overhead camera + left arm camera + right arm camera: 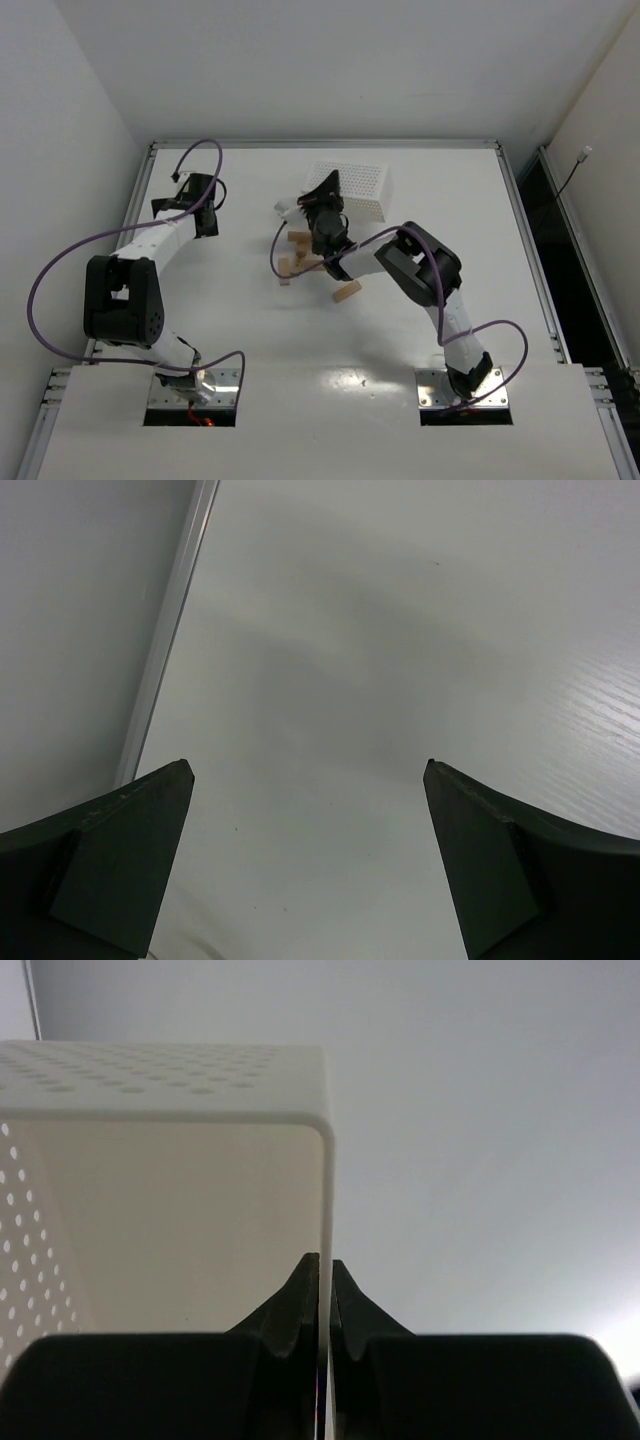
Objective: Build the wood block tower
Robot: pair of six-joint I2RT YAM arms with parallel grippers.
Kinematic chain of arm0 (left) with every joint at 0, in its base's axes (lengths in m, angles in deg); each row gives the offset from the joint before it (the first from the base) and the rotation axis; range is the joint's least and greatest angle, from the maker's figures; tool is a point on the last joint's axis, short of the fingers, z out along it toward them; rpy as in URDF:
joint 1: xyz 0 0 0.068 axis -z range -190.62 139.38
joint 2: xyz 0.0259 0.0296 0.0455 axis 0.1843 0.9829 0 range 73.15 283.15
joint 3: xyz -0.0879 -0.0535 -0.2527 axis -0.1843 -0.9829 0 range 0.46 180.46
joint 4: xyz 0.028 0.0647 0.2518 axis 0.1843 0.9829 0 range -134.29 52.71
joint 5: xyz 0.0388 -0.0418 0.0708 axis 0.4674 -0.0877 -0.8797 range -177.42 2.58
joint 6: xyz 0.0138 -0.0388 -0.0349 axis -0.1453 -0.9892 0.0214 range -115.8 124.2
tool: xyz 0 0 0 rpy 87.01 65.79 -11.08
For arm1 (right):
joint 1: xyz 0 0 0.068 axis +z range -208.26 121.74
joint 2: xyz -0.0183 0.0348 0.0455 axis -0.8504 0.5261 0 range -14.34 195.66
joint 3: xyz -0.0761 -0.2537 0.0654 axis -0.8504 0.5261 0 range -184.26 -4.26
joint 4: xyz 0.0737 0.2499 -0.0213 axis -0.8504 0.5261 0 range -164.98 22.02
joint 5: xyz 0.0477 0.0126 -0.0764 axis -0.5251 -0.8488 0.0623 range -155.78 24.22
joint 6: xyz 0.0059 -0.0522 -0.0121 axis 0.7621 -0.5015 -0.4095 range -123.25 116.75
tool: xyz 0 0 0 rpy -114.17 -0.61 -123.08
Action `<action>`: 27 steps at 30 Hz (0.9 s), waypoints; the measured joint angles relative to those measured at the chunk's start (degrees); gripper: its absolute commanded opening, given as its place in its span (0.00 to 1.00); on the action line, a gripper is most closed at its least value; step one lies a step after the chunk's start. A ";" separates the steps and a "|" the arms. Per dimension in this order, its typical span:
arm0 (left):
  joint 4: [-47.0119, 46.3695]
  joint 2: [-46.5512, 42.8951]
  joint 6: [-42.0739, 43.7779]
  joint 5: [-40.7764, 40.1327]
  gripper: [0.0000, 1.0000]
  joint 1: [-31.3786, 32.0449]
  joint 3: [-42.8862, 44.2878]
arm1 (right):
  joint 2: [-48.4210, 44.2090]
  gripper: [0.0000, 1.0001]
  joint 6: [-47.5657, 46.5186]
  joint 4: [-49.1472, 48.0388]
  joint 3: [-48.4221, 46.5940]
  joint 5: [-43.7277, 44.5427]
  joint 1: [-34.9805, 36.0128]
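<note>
Wood blocks [347, 291] lie loose on the near side of the white tray [362, 180], some hidden under the right arm [420, 265], so their count is unclear. Right gripper [323, 1264] pinches the tray's thin wall. Left gripper [308, 766] is spread wide, well left of the tray.

1. Robotics lab cell, I'd say: white table [250, 330] with aluminium rail [320, 143], boxed in by bare white panels [60, 100].
2. left arm [125, 300] and right arm [420, 265] bolted down at 6 o'clock, purple cables [45, 275] looping loose.
3. Mid-table: scattered wood blocks [347, 291].

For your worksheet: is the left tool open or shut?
Open: on the left tool, the fingers stand far apart, table showing between.
</note>
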 measured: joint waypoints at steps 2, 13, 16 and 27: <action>0.00 0.00 0.00 0.42 1.00 0.00 0.00 | -0.33 0.00 5.14 0.48 -2.23 5.51 -1.92; -0.68 0.00 0.55 2.97 1.00 0.00 0.00 | -9.53 0.00 63.82 67.21 -31.15 8.90 -13.62; -1.29 0.00 1.64 4.46 1.00 0.00 0.00 | -9.49 0.00 76.89 83.12 -41.42 2.51 -18.56; -3.58 -0.83 6.05 14.38 1.00 0.00 0.04 | -0.37 0.00 97.88 113.74 -52.70 -28.11 -44.52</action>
